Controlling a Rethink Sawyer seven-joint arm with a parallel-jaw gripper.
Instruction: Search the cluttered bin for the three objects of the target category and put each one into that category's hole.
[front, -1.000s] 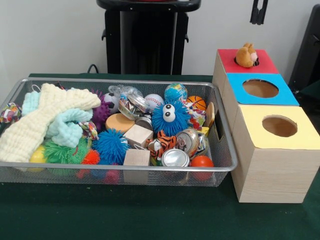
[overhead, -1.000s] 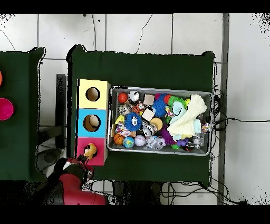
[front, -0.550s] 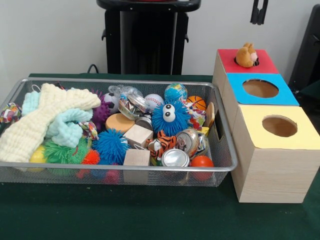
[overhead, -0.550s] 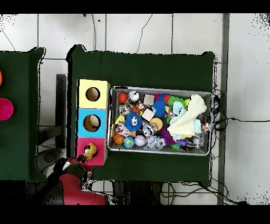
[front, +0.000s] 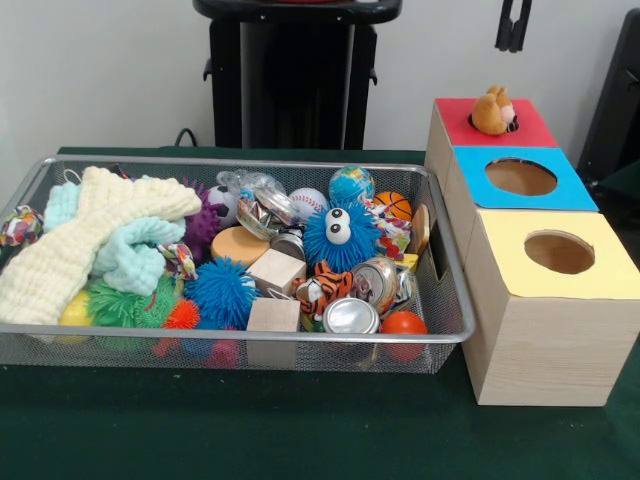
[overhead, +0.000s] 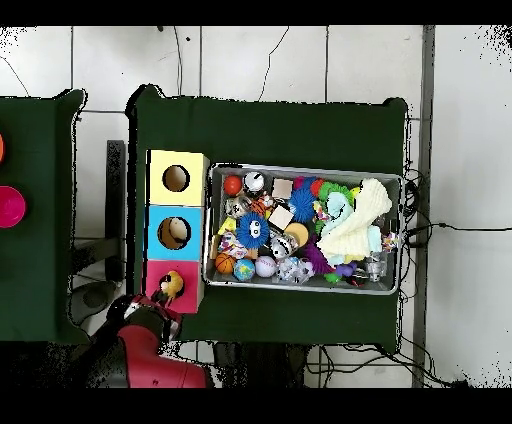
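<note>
A small orange-brown plush animal (front: 492, 110) sits in the hole of the red-topped box (front: 533, 128), with most of its body still above the rim. My gripper (front: 513, 30) hangs high above it at the top edge, closed and empty. In the overhead view the plush animal (overhead: 171, 285) lies on the red box (overhead: 191, 300) beside my red arm (overhead: 140, 345). The wire bin (front: 250, 335) holds a striped tiger plush (front: 325, 285) and a blue fuzzy toy with eyes (front: 338, 235) among many other things.
A blue-topped box (front: 470, 175) and a yellow-topped box (front: 500, 270) stand in a row with the red one, right of the bin. The bin also holds knitted cloths (front: 90, 235), wooden blocks (front: 275, 270), crushed cans (front: 350, 315) and several balls.
My gripper has shifted slightly left at the top edge of the front view. The arm has swung a little in the overhead view. The plush animal and the bin's contents have not moved.
</note>
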